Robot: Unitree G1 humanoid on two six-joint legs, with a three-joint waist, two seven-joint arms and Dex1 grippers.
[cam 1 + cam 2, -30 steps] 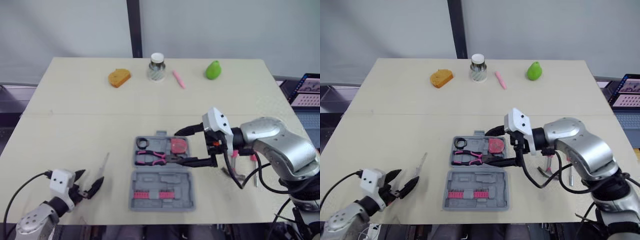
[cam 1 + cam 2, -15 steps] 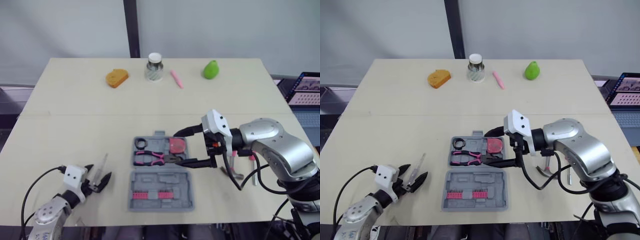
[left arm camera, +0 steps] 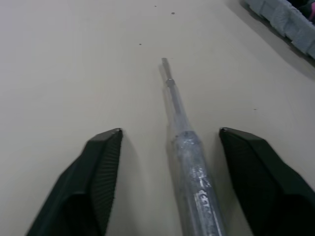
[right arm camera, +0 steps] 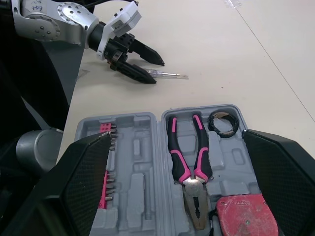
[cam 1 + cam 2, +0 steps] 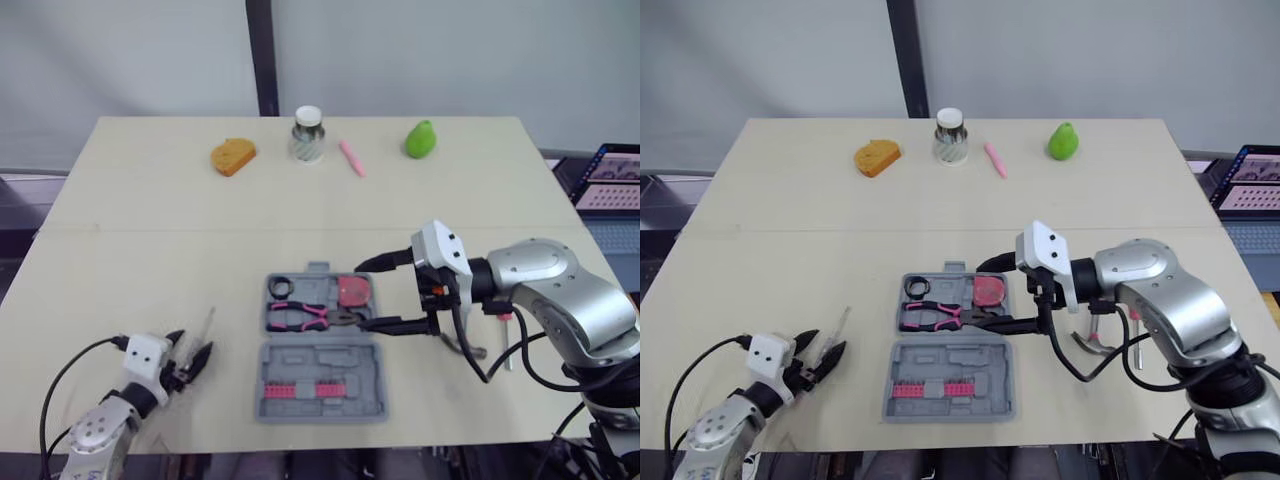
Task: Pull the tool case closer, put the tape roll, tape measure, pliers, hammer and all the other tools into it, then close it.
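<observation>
Over the last second our left gripper [image 5: 192, 345] has come forward along the table [image 5: 150, 250] to the clear-handled screwdriver [image 3: 187, 147], while our right gripper [image 5: 360, 297] has drawn back a little toward the case's right edge. The left gripper's two fingers now stand apart on either side of the screwdriver's handle, touching neither side and holding nothing, with the shaft pointing away between them. We judge this a lining-up for a pinch on the handle. The right gripper is spread wide and empty, hanging over the right end of the open tool case [image 5: 310, 362]. It looks as if it is clearing off from a tool just set down. The case lies near our edge of the table, lid flat toward us. The tape roll [image 5: 283, 286], pliers [image 5: 305, 316] and tape measure [image 5: 988, 290] already sit in its far half. The hammer [image 5: 1090, 340] is not yet packed and lies on the table just right of the case, under the right arm. The screwdriver lies well left of the case, which is why the left arm takes it.
</observation>
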